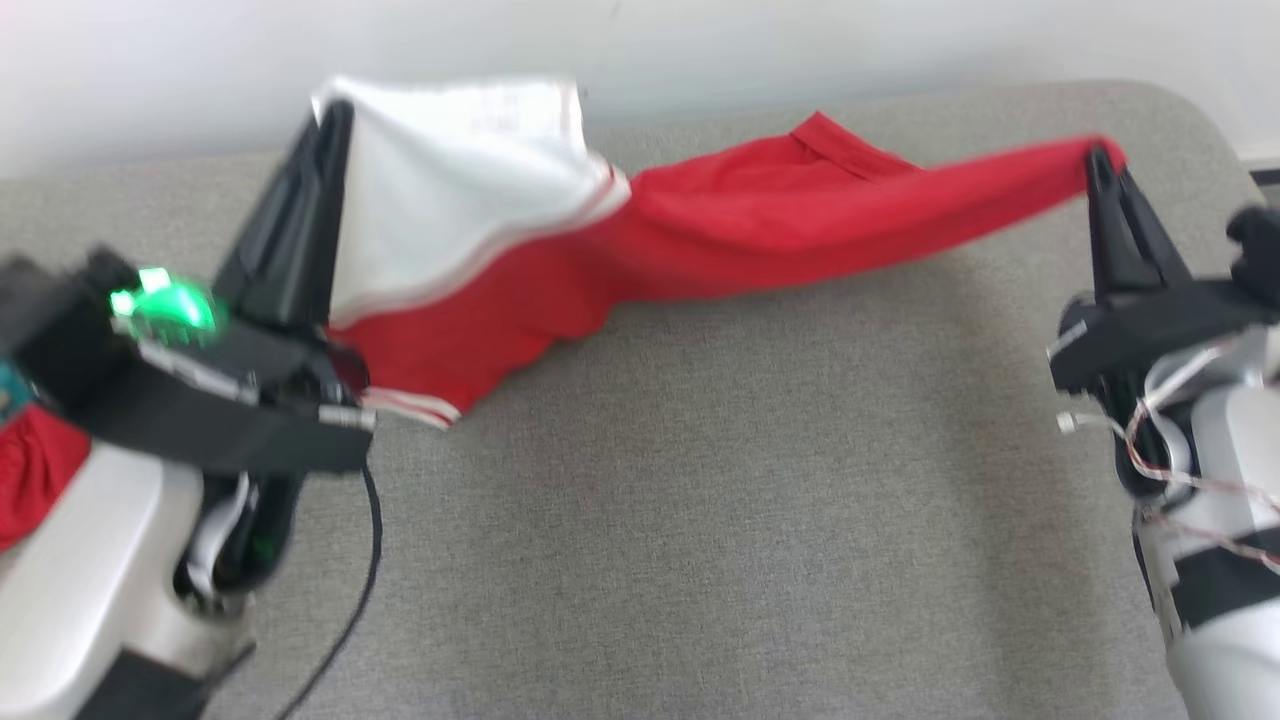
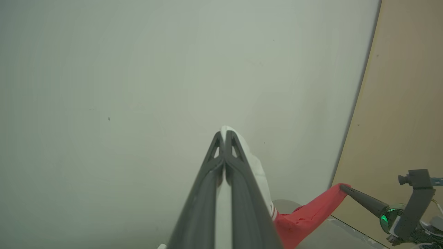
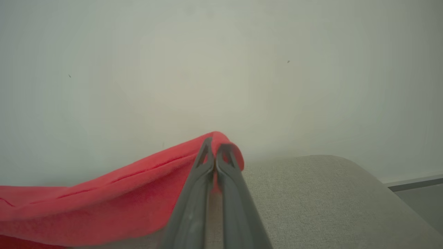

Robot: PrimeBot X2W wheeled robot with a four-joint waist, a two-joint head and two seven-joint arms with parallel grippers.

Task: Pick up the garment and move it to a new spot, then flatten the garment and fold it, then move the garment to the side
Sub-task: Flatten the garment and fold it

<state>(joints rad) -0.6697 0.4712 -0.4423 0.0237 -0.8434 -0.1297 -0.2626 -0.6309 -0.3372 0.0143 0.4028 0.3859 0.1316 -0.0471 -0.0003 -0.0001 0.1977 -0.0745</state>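
The garment (image 1: 720, 235) is red with a white part and striped trim. It hangs stretched between my two grippers above the grey padded table (image 1: 700, 480), sagging toward the surface in the middle. My left gripper (image 1: 335, 110) is shut on its white corner at the upper left. In the left wrist view the left gripper (image 2: 224, 133) pinches white cloth, and red cloth (image 2: 304, 214) trails to the right. My right gripper (image 1: 1100, 155) is shut on the red end at the upper right. In the right wrist view the right gripper (image 3: 215, 143) grips the red fabric (image 3: 104, 200).
A pale wall (image 1: 150, 70) runs behind the table's far edge. Another red cloth (image 1: 35, 475) shows at the far left beside my left arm. A black cable (image 1: 370, 560) hangs from the left wrist. The table's right corner (image 3: 346, 180) is rounded.
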